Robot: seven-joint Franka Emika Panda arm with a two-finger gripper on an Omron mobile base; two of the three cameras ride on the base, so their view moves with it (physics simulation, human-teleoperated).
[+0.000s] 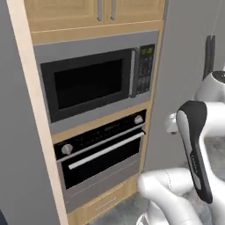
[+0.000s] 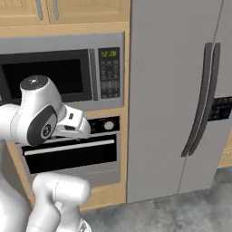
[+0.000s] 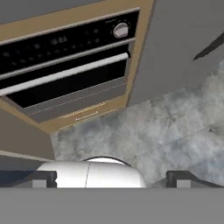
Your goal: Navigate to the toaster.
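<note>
Pale wood frames a tall cabinet column (image 1: 41,132) that stands straight ahead of the robot, with a built-in black-windowed microwave (image 1: 88,83) set in it and a black-fronted oven (image 1: 101,154) directly below. Where the toaster lies relative to the gripper (image 3: 112,179) cannot be told from these pictures.

In the hand view the two dark fingertips (image 3: 41,178) stand far apart at the lower corners with nothing between them — the tool is released and holds nothing. It looks down past the oven's control strip, a round knob (image 3: 120,29) at the strip's right end and the long pale door handle (image 3: 65,74), onto a wooden drawer front (image 3: 83,114) under the oven and the mottled grey floor (image 3: 166,127) nearer the robot.

The right base view gives what the hand view lacks: the grey refrigerator (image 2: 172,90) just right of the cabinet column, touching its side, with two dark curved handles (image 2: 204,99) meeting at the door seam and a dark panel (image 2: 222,108) on the right door. It also shows the microwave's keypad (image 2: 109,77) with a green display.

The left base view shows the upper wooden cabinet doors (image 1: 88,11) above the microwave — and a flat grey wall panel (image 1: 17,132) to the left of the column. The white arm (image 1: 195,149) rises at the near right there, folded in front of the refrigerator.
</note>
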